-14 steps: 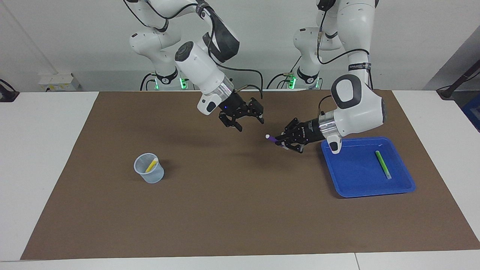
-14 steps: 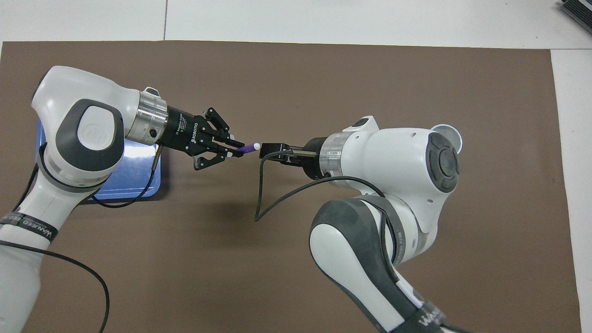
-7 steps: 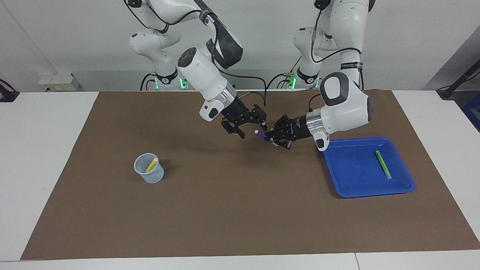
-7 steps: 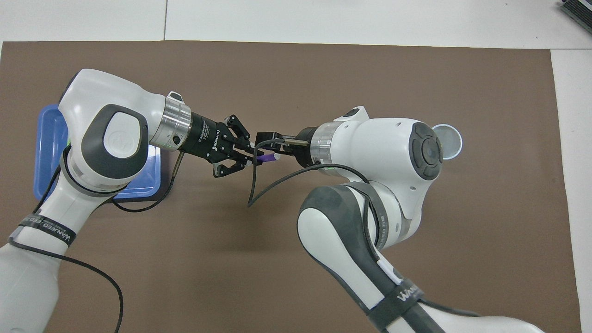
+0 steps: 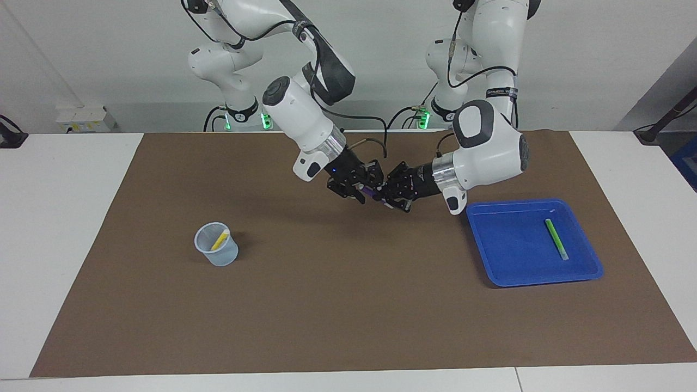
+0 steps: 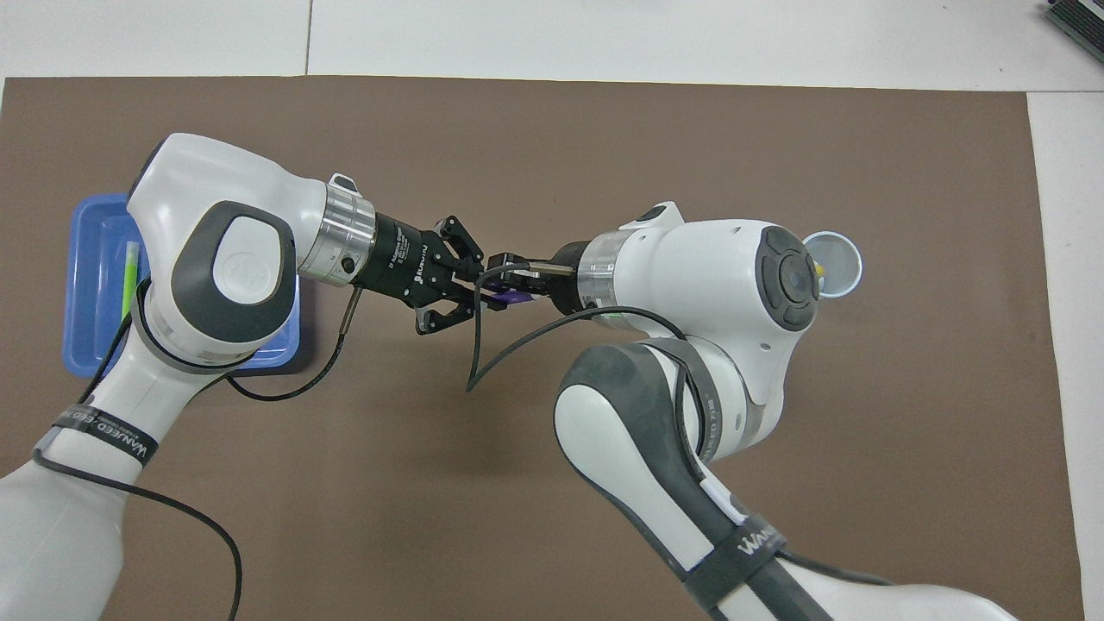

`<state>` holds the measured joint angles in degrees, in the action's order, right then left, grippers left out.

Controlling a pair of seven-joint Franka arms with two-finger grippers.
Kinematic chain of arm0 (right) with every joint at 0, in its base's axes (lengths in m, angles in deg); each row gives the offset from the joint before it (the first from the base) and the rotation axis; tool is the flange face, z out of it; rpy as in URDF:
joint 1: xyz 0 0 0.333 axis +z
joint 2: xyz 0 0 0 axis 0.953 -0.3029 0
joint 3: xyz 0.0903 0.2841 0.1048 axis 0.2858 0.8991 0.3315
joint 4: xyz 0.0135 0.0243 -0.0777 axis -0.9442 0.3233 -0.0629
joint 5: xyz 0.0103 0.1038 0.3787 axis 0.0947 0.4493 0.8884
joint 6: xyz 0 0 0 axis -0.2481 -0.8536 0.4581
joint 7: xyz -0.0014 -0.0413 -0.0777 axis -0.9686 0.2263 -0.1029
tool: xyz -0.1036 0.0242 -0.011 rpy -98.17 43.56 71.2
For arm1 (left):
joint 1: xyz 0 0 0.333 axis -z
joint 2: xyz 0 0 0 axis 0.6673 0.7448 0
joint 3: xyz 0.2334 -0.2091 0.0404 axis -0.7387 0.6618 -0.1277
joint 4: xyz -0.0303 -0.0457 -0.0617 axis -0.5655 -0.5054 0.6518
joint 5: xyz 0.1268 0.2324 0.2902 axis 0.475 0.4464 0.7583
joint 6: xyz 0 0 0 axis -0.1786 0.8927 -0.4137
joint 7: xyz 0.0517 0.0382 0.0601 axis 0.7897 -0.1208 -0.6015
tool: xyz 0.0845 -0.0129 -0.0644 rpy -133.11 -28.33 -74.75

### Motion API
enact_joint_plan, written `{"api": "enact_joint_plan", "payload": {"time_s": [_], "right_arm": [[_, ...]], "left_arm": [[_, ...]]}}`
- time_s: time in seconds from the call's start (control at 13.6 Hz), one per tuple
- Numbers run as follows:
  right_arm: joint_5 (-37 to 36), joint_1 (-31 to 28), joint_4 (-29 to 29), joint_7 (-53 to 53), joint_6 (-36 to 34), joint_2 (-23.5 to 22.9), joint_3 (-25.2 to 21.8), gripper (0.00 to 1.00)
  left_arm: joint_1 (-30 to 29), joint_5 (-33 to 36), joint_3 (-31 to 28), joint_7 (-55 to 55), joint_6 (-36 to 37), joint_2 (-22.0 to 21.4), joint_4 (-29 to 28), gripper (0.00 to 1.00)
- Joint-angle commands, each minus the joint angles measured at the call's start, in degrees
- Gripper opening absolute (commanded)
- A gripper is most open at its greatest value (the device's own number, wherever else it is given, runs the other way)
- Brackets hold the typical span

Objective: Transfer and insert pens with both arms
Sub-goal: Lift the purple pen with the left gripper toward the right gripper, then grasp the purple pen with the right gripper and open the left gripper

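Brown matting (image 5: 348,305) covers most of a white table (image 5: 60,228), with a pale wall rising past the robots' end, and a blue tray (image 5: 509,269) sits on the mat toward the left arm's end. Between the tray and a small clear cup (image 5: 217,245) at the right arm's end, both arms meet in the air over the bare mat. The left gripper (image 5: 385,195) reaches out from the tray's side, slanting down, and its fingers are pressed tight on the purple pen (image 6: 515,297), which sticks out of its tips away from the tray. The right gripper (image 5: 366,188) comes in from the cup's side, pointed at the left one, tip to tip with it. The free end of the purple pen lies between the right gripper's fingers (image 5: 360,197), which stand on either side of it; they are closing but are still a little apart from it. Only a short stretch of purple shows between the two black grippers in either view. Inside the tray, near the edge at the table's end, the green pen (image 5: 556,238) lies flat, well apart from both grippers. The yellow pen (image 5: 220,239) leans in the cup, well away from the tray.
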<state>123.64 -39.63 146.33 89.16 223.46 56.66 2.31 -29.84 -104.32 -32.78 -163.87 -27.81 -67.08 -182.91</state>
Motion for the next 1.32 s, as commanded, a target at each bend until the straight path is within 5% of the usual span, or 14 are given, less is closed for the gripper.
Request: {"api": "enact_joint_plan", "payload": {"time_s": [0.0,1.25], "right_arm": [[1.24,-1.61,0.00,-1.36,-5.48,1.76,-0.42,0.54],[0.54,-2.50,0.35,-1.53,-7.17,3.09,-0.34,0.40]], "left_arm": [[1.34,-1.52,-0.75,-1.03,-1.74,-1.96,-1.78,0.00],[1.34,-1.51,-0.83,-1.03,-1.75,-1.96,-1.78,0.00]]}}
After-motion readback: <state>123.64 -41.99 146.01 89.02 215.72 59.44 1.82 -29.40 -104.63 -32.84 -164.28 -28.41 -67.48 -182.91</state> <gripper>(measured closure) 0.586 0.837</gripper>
